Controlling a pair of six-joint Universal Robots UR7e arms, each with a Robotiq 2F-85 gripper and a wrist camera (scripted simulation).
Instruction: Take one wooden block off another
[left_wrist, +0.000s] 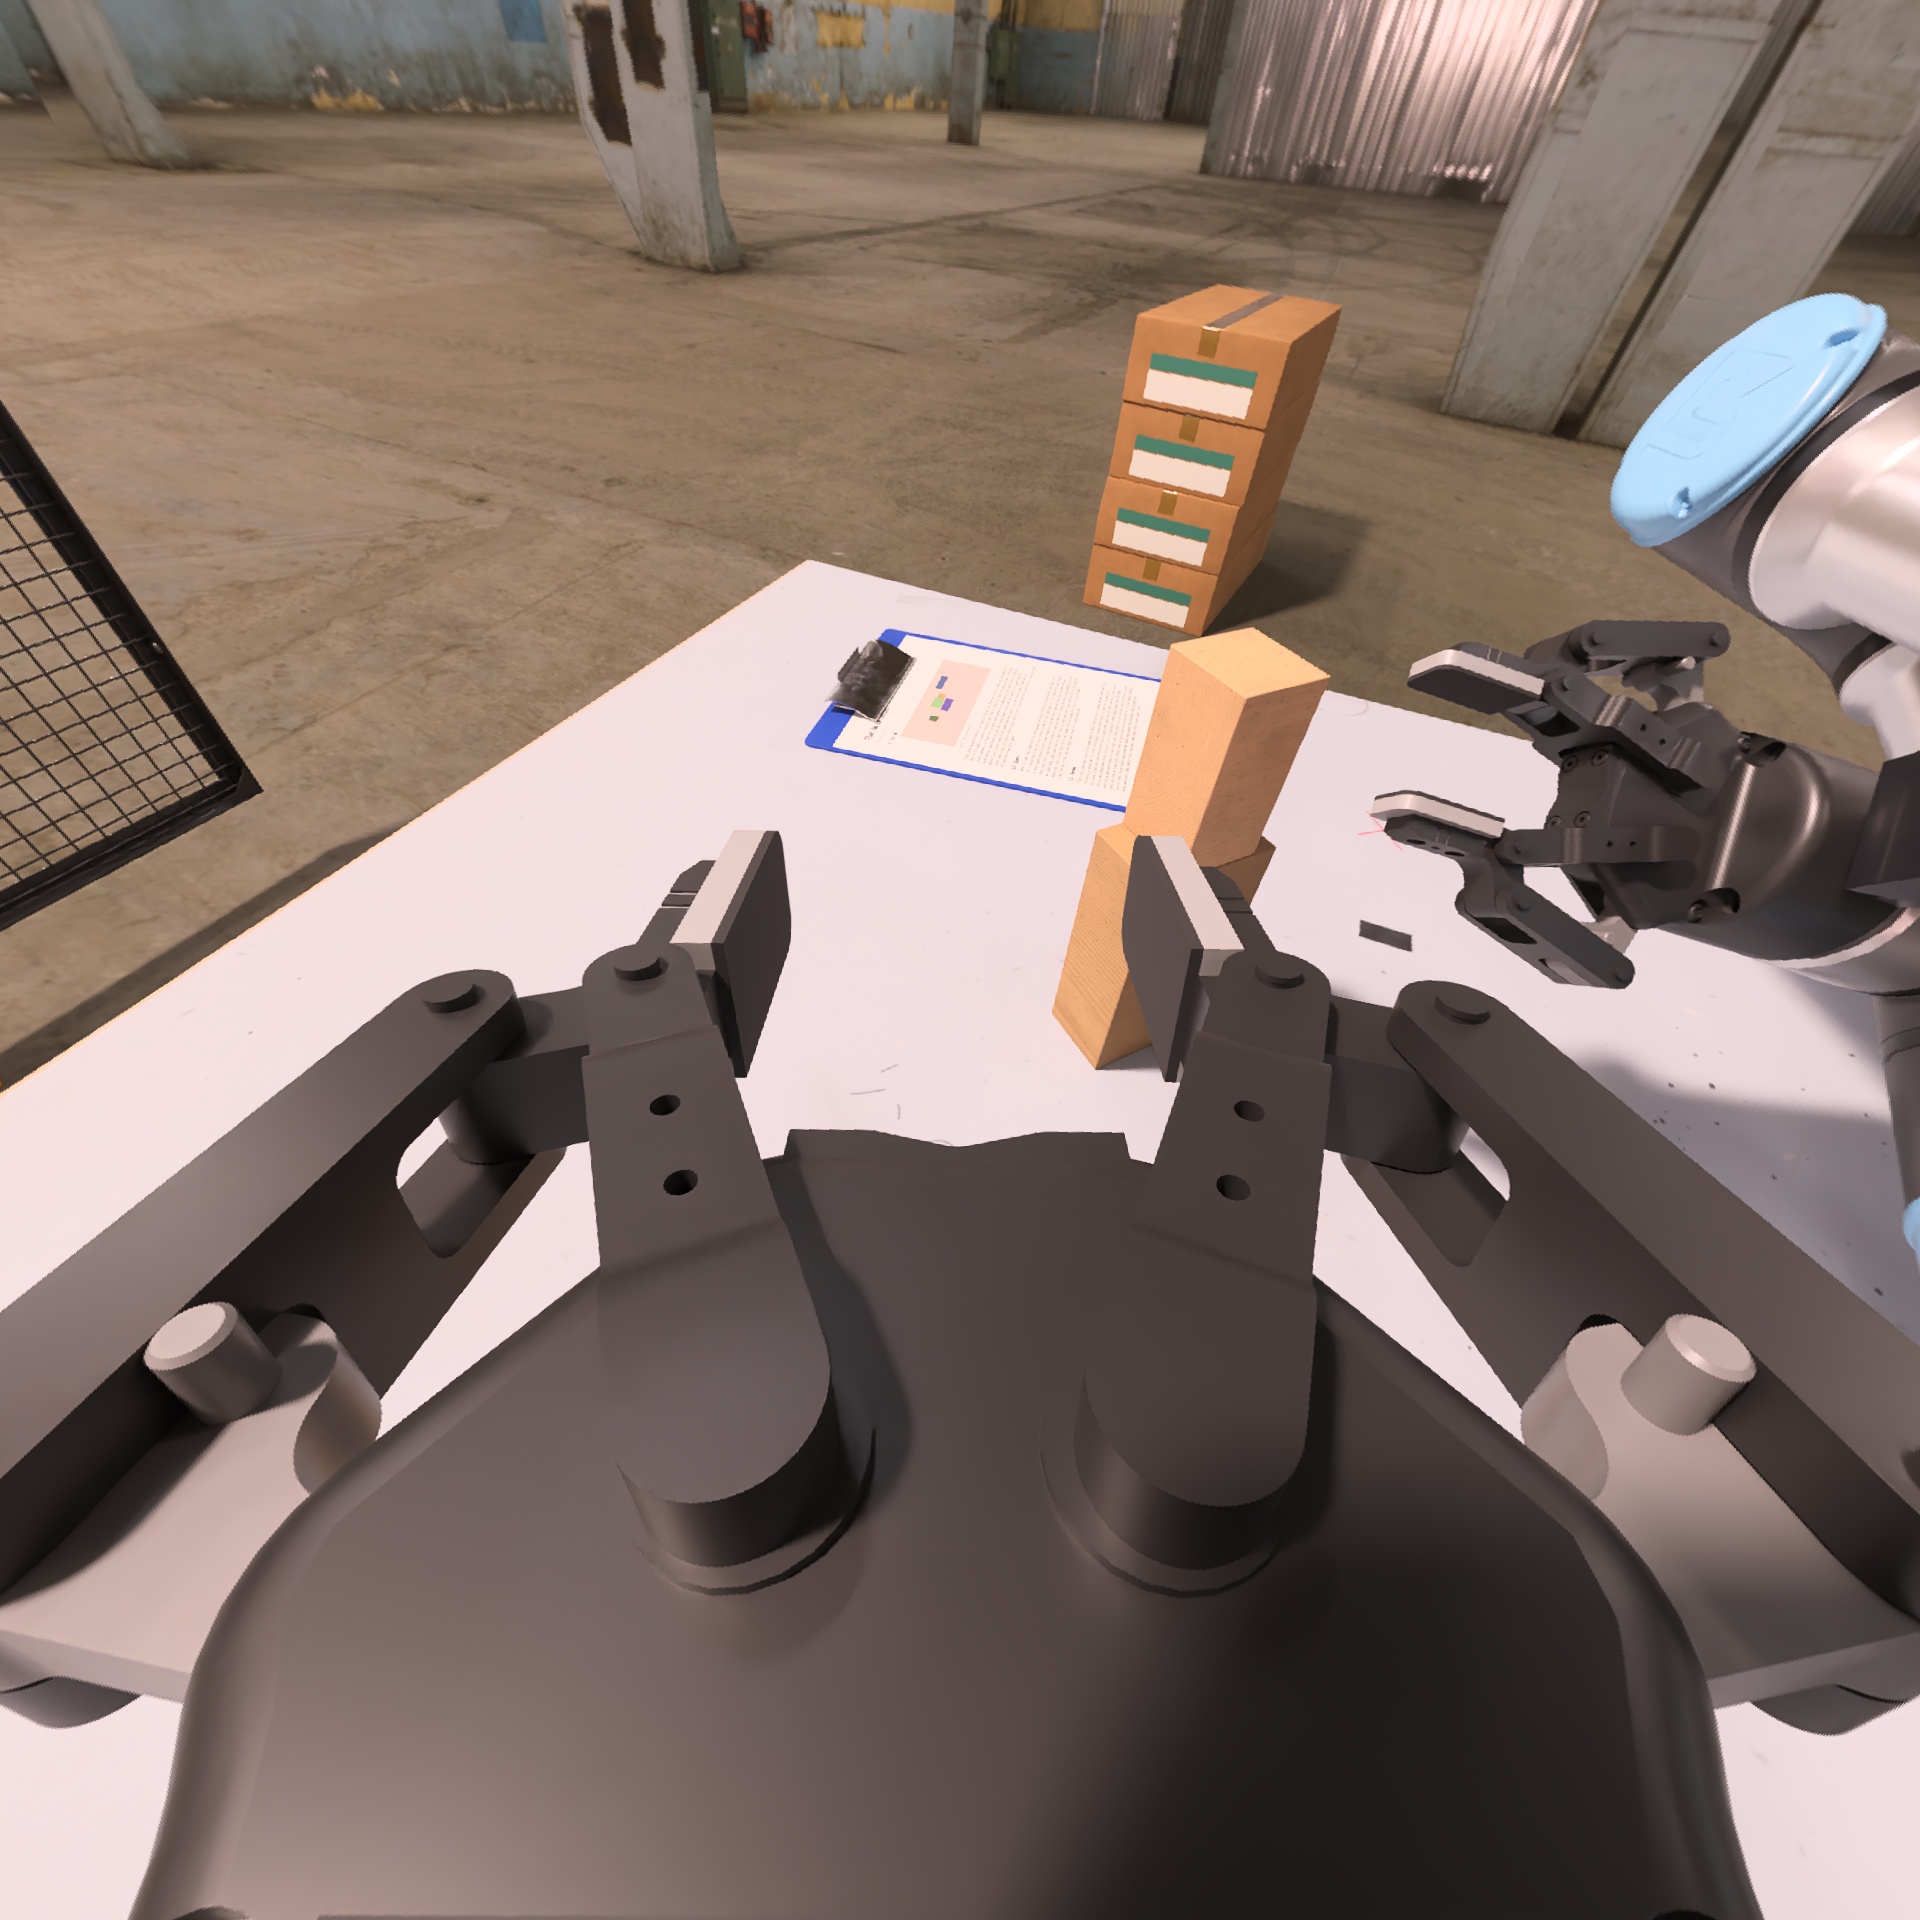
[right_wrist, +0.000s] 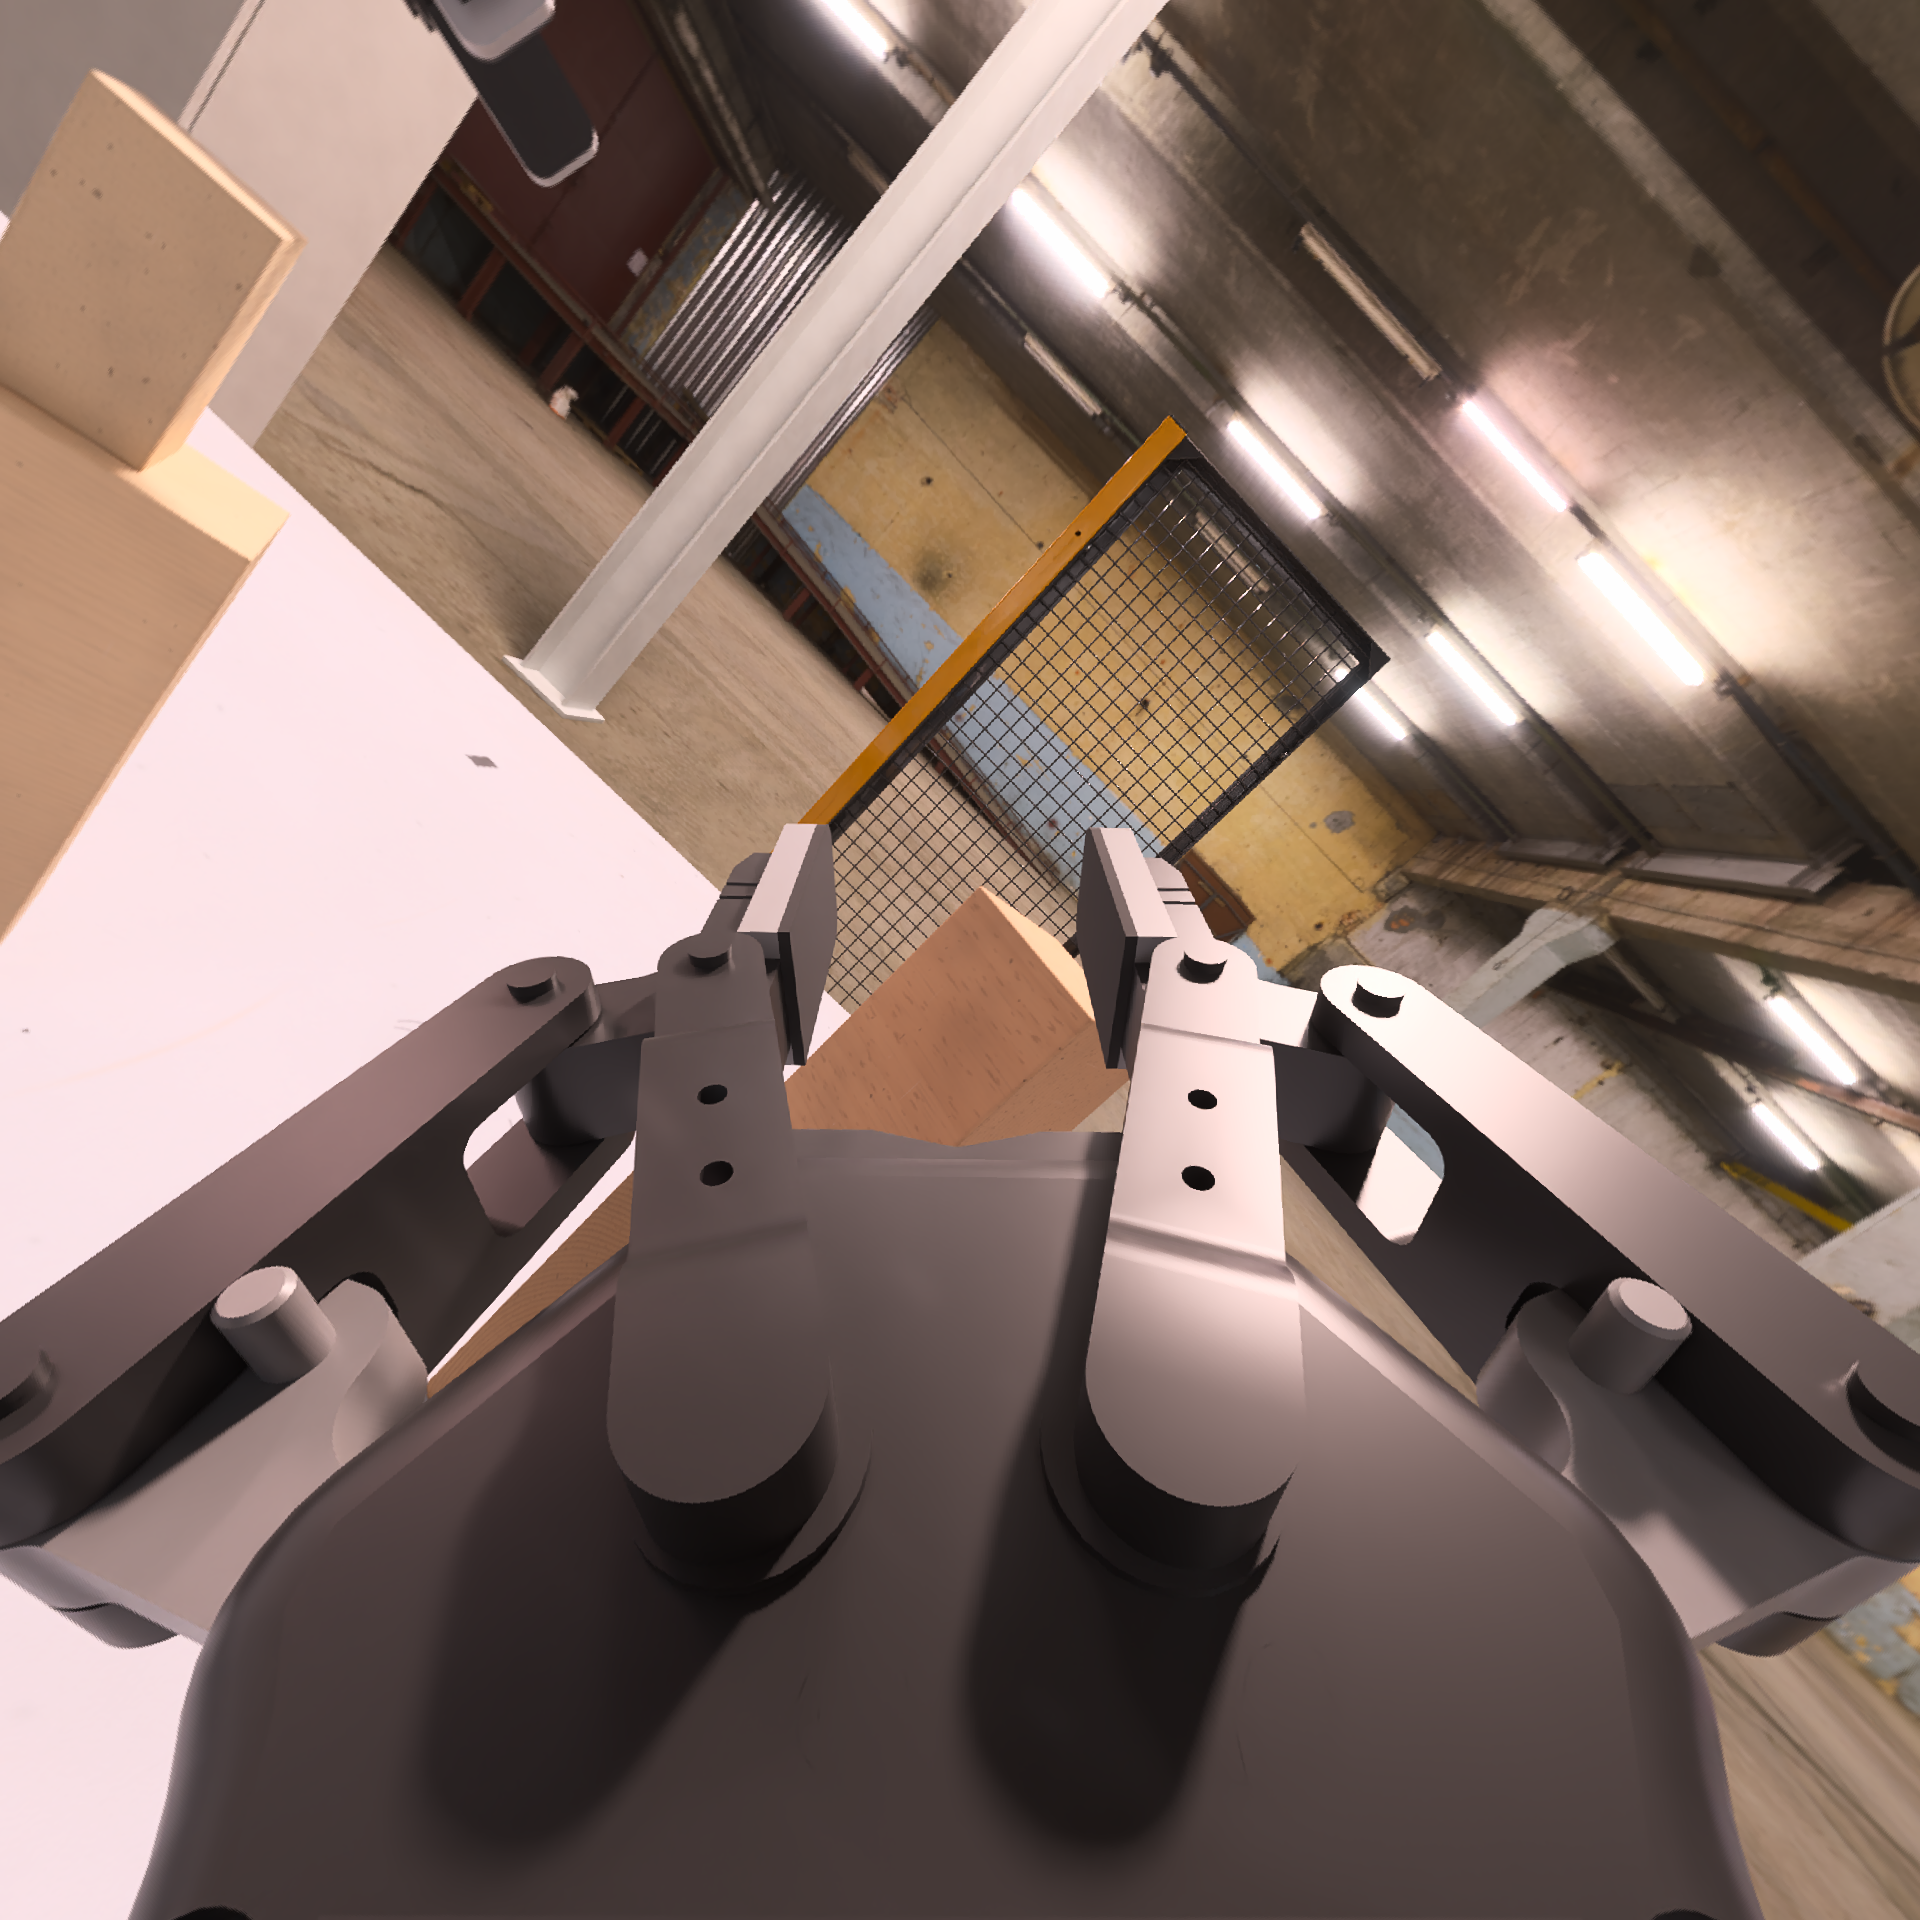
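Observation:
Two wooden blocks stand stacked on the white table (left_wrist: 623, 987). The upper block (left_wrist: 1226, 748) stands upright on the lower block (left_wrist: 1091, 966), twisted a little against it. My left gripper (left_wrist: 956, 935) is open and empty; its right finger (left_wrist: 1184, 935) overlaps the lower block in view, and the stack is right of the gap. My right gripper (left_wrist: 1455, 743) is to the right of the stack, fingers apart with nothing between them. In the right wrist view the stack's upper block (right_wrist: 125, 260) and lower block (right_wrist: 94, 623) are at the upper left. A third wooden block (right_wrist: 956, 1039) shows beyond my right gripper (right_wrist: 951, 935).
A blue clipboard with paper (left_wrist: 997, 717) lies behind the stack. A small dark marker (left_wrist: 1385, 934) lies on the table under the right gripper. Stacked cardboard boxes (left_wrist: 1205, 457) stand on the floor past the table's far edge. A mesh fence (left_wrist: 62, 665) stands at the left.

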